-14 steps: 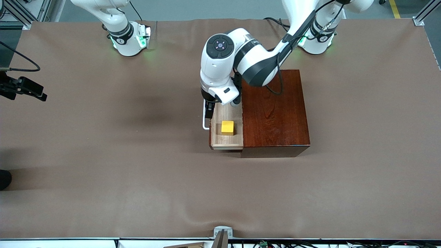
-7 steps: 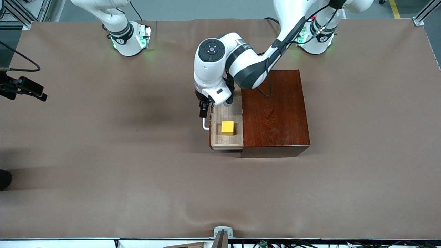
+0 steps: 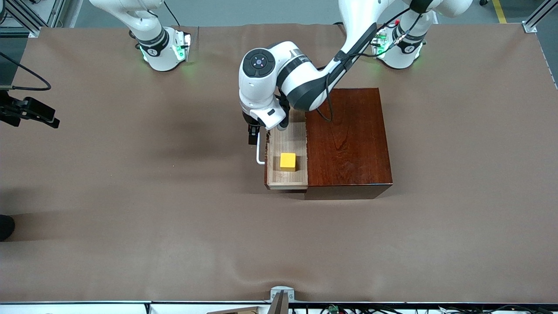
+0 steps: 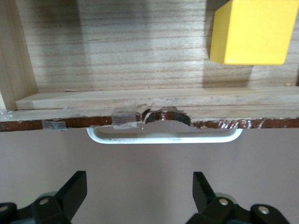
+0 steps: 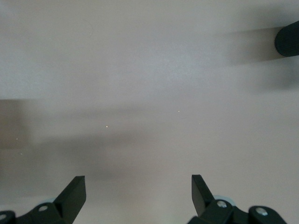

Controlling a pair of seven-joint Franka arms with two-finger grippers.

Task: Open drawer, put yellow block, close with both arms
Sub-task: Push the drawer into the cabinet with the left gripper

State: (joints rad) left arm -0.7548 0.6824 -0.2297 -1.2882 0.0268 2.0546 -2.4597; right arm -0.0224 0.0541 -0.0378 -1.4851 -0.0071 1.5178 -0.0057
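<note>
The drawer [image 3: 286, 159] stands pulled out of the dark wooden box [image 3: 346, 141], just right of centre in the front view, and the yellow block [image 3: 287, 161] sits on its pale floor in the part nearer the front camera. The left gripper [image 3: 253, 134] hangs just outside the drawer's front, over the table beside the white handle [image 3: 260, 150], at the handle's upper end in the frame. Its jaws are spread wide and they grip nothing; the block lies lower and to the right of it in the frame, inside the tray, well clear of the fingers.

Now the left wrist view fills in what the overhead cannot. Both black fingertips [image 4: 74, 186] show at the bottom edge with bare table between them. The handle [image 4: 164, 136] runs across mid-frame, untouched. The front edge of the drawer [image 4: 93, 100] is chipped and scuffed right above the bar, with a scrap of clear tape on it. The block [image 4: 254, 30] peeks in at the upper right.

The right gripper [image 5: 138, 191] is at the left edge of the front view. Its wrist view shows open, empty jaws over plain brown table [image 5: 149, 93]; that arm waits.

Against the earlier frames, the left arm's wrist has slid up and left in the frame, uncovering more of the tray and handle. The drawer and block have not budged.
</note>
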